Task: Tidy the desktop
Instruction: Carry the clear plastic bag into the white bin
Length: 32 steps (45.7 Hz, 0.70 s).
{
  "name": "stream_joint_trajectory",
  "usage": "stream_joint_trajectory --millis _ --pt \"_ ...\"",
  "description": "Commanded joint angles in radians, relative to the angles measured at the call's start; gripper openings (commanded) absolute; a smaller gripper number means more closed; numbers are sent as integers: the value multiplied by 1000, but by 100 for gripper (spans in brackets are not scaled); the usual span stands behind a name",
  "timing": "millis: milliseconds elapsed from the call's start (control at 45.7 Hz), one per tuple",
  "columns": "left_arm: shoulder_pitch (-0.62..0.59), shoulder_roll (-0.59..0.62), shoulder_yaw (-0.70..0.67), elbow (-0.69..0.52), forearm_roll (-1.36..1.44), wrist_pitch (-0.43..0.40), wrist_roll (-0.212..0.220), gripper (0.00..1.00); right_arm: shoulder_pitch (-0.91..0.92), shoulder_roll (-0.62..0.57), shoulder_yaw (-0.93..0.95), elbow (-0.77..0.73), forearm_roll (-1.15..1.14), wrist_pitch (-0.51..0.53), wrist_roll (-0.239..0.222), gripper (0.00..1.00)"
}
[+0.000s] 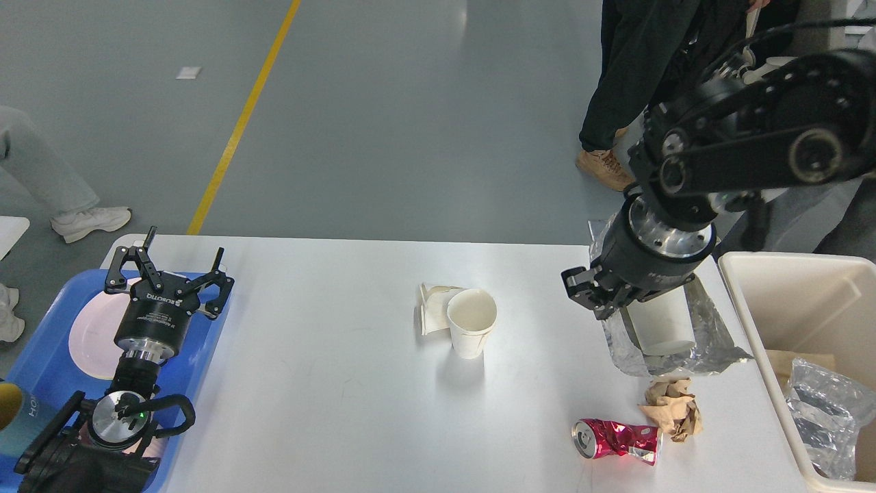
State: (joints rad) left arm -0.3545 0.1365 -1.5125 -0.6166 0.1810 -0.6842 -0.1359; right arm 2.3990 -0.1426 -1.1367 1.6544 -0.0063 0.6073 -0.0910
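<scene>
The white desktop (328,383) fills the lower view. My right gripper (640,311) hangs above its right end, close to the cream bin (794,287), seen from behind. It is shut on a crumpled clear plastic wrapper (698,335) with a white paper cup inside, which dangles below it. My left gripper (183,250) stands open and empty over the blue tray (205,329) at the left. On the desktop lie a white paper cup (472,322), a folded white paper (431,305) behind it, a crushed red can (616,439) and a brown paper ball (674,407).
The cream bin holds crumpled clear plastic (821,418) and some brown paper. A pale plate (92,335) lies in the blue tray. People's legs and an office chair (753,82) stand on the floor beyond the table's far edge.
</scene>
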Motion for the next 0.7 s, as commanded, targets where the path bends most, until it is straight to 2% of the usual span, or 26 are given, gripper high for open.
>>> stream_joint_trajectory --millis 0,44,197,372,503,678 --pt "0 0 0 0 0 0 -1 96 107 -5 -109 15 5 66 148 0" --pt "0 0 0 0 0 0 -1 96 112 -3 -129 15 5 72 160 0" --pt "0 0 0 0 0 0 -1 96 111 -6 -170 13 2 66 158 0" --pt "0 0 0 0 0 0 -1 96 62 -31 -316 -18 -23 54 158 0" --pt "0 0 0 0 0 0 -1 96 -67 -126 -406 -140 -136 48 158 0" --pt "0 0 0 0 0 0 -1 96 -342 -311 -393 -399 -228 39 158 0"
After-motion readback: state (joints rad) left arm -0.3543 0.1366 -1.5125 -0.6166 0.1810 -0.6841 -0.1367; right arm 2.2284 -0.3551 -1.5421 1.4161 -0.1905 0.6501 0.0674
